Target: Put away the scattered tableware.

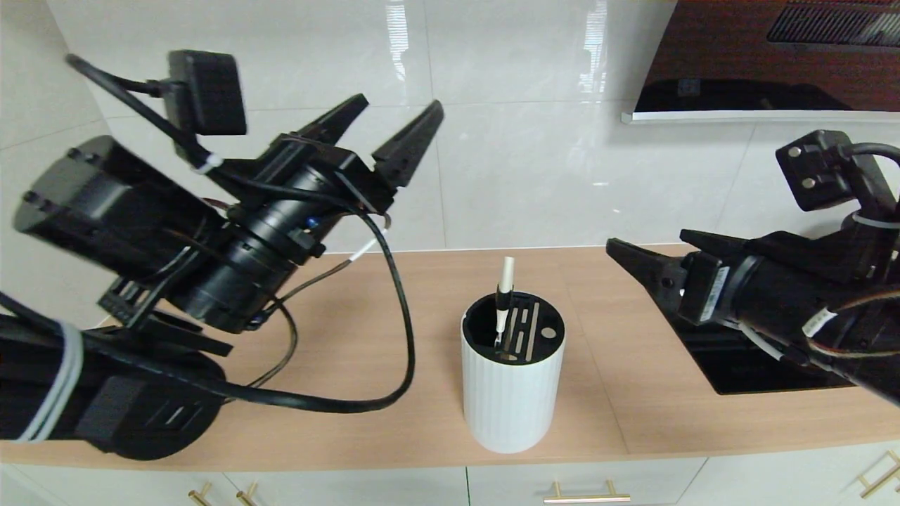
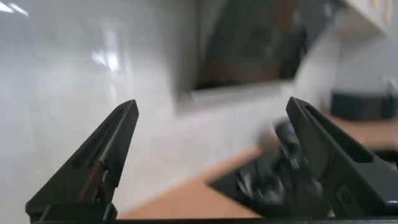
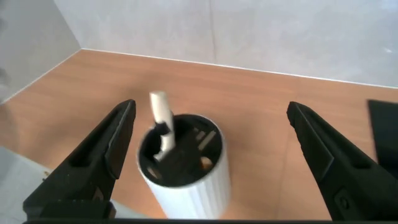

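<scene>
Head view: a light wooden surface (image 1: 337, 330) spans the scene. The left hand (image 1: 399, 104) sits raised up-left of the white ribbed cylindrical holder (image 1: 513, 400), fingers spread and empty; the right hand (image 1: 647, 239) hangs to the holder's right, equally spread and empty. A white-handled utensil (image 1: 504, 281) stands in the holder's slotted black top. That stowing step looks finished; the next move likely calls for locating another scattered piece

Head and right wrist, same holder (image 1: 512, 400)
</scene>
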Robot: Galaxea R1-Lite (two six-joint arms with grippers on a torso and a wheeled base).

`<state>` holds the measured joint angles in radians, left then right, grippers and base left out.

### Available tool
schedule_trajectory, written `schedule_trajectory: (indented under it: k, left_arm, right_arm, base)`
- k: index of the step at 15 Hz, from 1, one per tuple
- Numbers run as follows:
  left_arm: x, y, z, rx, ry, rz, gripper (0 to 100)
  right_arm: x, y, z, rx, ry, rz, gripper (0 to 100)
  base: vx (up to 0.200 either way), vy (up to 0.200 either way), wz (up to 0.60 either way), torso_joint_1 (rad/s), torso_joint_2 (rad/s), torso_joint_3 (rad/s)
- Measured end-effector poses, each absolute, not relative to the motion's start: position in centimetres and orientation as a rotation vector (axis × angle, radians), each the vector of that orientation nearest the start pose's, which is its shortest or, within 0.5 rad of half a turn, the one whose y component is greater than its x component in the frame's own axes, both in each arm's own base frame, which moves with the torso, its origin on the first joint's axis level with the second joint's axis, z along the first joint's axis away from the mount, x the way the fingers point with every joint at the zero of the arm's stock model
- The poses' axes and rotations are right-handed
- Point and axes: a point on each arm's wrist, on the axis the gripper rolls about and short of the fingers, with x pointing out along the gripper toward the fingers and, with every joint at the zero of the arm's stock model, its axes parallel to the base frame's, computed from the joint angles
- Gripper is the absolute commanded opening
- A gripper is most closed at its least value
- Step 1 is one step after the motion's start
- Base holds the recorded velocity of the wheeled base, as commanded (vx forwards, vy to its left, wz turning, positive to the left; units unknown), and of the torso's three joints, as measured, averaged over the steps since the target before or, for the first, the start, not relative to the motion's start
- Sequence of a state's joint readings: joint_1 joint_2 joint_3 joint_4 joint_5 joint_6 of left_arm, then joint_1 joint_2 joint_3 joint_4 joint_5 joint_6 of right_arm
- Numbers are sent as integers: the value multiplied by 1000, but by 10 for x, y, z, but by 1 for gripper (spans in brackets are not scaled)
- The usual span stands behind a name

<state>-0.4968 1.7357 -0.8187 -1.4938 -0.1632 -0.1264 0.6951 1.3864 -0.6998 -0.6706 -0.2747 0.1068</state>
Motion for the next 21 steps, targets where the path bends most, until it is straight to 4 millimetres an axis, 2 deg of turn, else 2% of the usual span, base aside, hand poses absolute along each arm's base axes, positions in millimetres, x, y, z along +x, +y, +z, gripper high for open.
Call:
schedule_trajectory:
  k: [3,6,9,11,14,16,18,21]
  left_arm:
    - [231,-101,258,-197,-518,-566,100]
    - [185,-65,249,-177,-488,-488,100]
    - [133,-43,245,-188,-436,-452,100]
    - [97,-31,240,-215,-384,-439,100]
    - [34,-12,228,-260,-323,-425,100]
    - [-6,-2,214,-280,-325,-416,100]
    - [-34,3,204,-296,-390,-346,100]
    - [-55,1,193,-274,-495,-237,100]
  right_arm:
    - [152,113,235,88,17,398,100]
    - [122,67,244,122,-92,290,100]
    - [73,26,245,115,-182,179,100]
    - [34,7,230,65,-155,140,100]
    - [-20,-11,201,7,-118,59,100]
    - [-42,-14,192,3,-173,-30,100]
    - [-52,-13,188,8,-216,-89,100]
    - [-56,-7,167,-3,-221,-189,100]
  base:
    - [0,0,0,0,0,0]
    - [0,0,0,0,0,0]
    - [0,0,0,0,0,0]
    - [0,0,0,0,0,0]
    - [0,0,0,0,0,0]
    - [0,0,0,0,0,0]
    - [0,0,0,0,0,0]
    - [0,0,0,0,0,0]
